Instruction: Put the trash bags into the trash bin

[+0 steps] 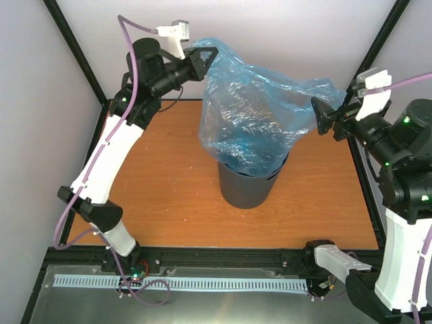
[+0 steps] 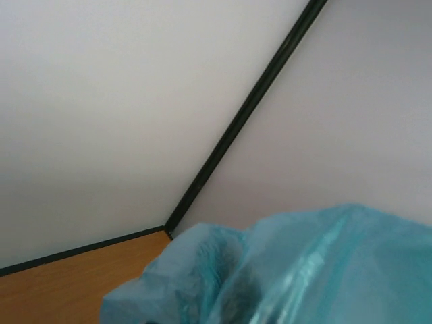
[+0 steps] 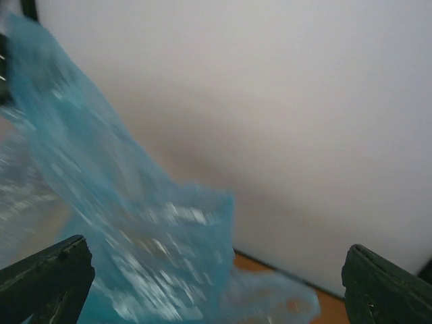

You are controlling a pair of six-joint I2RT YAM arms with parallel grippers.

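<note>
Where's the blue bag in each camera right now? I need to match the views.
Top external: blue bag at upper centre, its lower end at the mouth of the bin.
Left wrist: lower right corner.
Right wrist: left half, blurred.
Shared landmark: the wooden tabletop.

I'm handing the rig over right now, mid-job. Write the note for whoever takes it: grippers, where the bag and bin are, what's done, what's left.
Left gripper: shut on the upper left corner of the trash bag, holding it up.
Right gripper: open, fingers spread wide; the bag's right corner lies just ahead of them, not gripped.
Trash bin: upright, mid-table. The bag's lower end hangs into its mouth; most of the bag billows above the rim.
Done: bag bottom fed into the bin.
Left: probably push or lower the rest in, then release the left corner.
</note>
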